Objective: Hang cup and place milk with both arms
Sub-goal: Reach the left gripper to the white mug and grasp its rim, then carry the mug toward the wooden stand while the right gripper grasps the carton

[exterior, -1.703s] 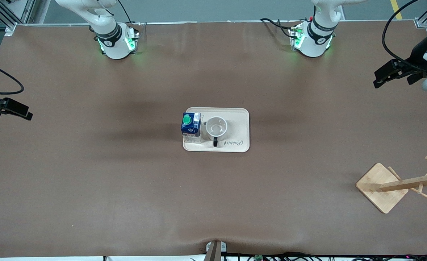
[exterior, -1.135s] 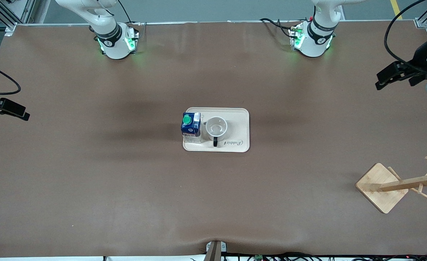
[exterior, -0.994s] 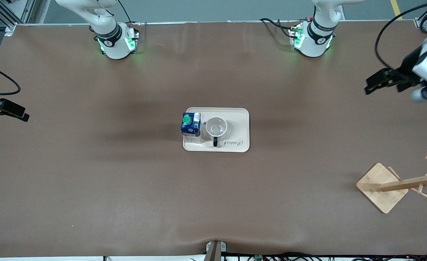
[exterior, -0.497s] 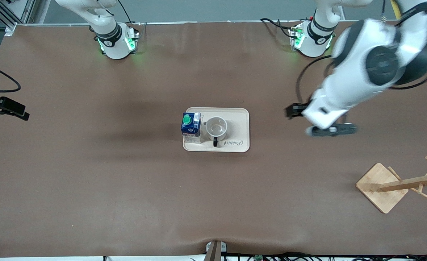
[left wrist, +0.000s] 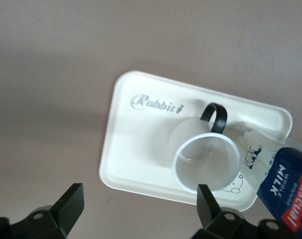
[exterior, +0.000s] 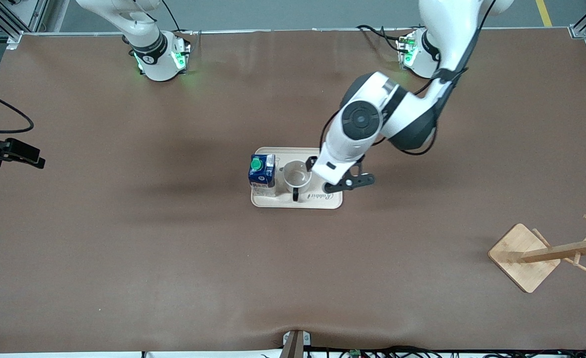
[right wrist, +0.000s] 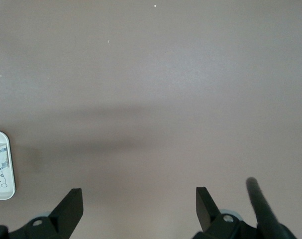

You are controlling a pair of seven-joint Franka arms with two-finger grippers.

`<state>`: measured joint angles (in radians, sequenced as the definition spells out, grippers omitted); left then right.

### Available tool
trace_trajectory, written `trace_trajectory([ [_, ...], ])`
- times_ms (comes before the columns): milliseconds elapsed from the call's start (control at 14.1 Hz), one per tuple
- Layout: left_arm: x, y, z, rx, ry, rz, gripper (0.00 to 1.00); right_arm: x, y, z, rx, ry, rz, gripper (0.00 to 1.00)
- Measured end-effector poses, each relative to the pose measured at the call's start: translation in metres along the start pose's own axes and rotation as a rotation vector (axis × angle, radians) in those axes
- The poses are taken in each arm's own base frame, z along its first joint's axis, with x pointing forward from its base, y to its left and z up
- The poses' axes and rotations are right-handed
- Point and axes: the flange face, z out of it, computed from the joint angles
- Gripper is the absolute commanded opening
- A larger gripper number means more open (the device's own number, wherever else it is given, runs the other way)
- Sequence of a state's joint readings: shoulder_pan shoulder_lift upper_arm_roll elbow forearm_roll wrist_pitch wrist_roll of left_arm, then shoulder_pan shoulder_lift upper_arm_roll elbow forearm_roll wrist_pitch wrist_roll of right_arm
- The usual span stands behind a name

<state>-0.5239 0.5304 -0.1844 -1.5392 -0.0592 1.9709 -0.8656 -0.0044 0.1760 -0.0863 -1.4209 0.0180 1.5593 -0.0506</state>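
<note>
My left tool (left wrist: 138,196): it hangs wide open, holding nothing, over the tray (exterior: 330,199) at the 3 o'clock side of the cup (exterior: 296,175).
My right tool (right wrist: 138,196): it is open and empty too. It waits over the bare surface (exterior: 173,248), way out at 9 o'clock from the tray.
Cup: it stands upright on the tray. Its black handle (exterior: 295,194) points to 6 o'clock in the front view.
Milk (exterior: 262,171): it stands on the tray at 9 o'clock from the cup, very close. I cannot tell if they touch.
Rack (exterior: 526,256): it is at about 4 o'clock from the tray, well apart.
Worry one: if I push down on the cup's rim, the cup may slide and knock the milk over.
Worry two: the cup is smooth and round, so a weak pinch on its wall may let it slip.
Worry three: the tray is light, I think, so a bump may drag it along.
Worry four: if I grab the handle, I may block the loop that has to go on the peg.
</note>
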Motion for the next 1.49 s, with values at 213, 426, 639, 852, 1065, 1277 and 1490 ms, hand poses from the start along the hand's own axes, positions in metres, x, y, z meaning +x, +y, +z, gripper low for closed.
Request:
trace_trajectory([
  [213, -0.011, 0.021, 0.053, 0.028, -0.008, 0.012, 0.98, 0.002, 0.0, 0.005, 0.0, -0.008, -0.001, 1.0],
  [426, -0.017, 0.035, 0.096, 0.056, 0.033, 0.035, 0.75, 0.003, 0.0, 0.007, 0.0, -0.011, -0.001, 1.0],
  [639, -0.016, 0.037, 0.106, 0.068, 0.043, 0.051, 0.31, 0.004, -0.001, 0.008, 0.0, -0.014, -0.002, 1.0],
  [852, -0.015, 0.037, 0.104, 0.066, 0.048, 0.053, 0.01, 0.005, -0.006, 0.013, 0.0, -0.024, -0.013, 1.0],
  [1065, -0.015, 0.037, 0.104, 0.067, 0.047, 0.054, 0.0, 0.011, -0.012, 0.028, 0.0, -0.051, -0.029, 1.0],
  [1277, -0.013, 0.04, 0.098, 0.055, 0.056, 0.056, 0.0, 0.024, -0.014, 0.064, 0.0, -0.112, -0.064, 1.0],
  [1490, -0.004, 0.036, 0.084, 0.048, 0.068, 0.041, 0.0, 0.028, -0.022, 0.08, 0.001, -0.151, -0.089, 1.0],
])
